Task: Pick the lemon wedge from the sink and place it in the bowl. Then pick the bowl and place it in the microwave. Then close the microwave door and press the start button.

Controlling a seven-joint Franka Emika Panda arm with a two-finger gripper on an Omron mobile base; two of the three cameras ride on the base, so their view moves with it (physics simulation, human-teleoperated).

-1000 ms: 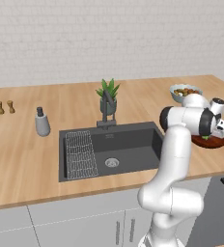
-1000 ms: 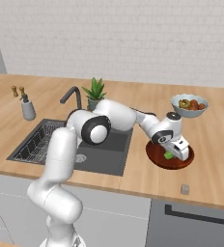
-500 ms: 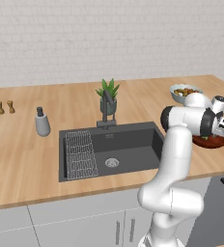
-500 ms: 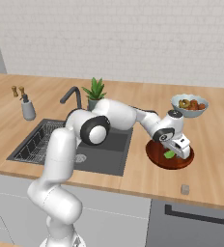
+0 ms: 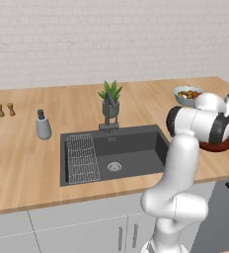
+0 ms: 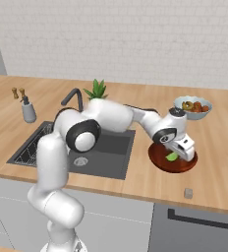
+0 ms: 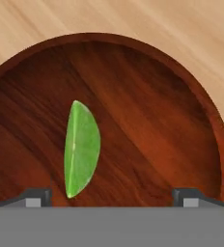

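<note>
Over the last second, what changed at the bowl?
The tool opened and let go of the lemon wedge, which now lies loose inside the bowl between the spread fingertips. The arm drew back a little; the bowl, the sink and the food bowl stayed put.

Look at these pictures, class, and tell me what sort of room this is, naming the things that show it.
A kitchen, computer-drawn. A dark sink with a faucet is set into a long wooden counter, grey cabinet doors run below it, and a bowl of food stands on top.
</note>
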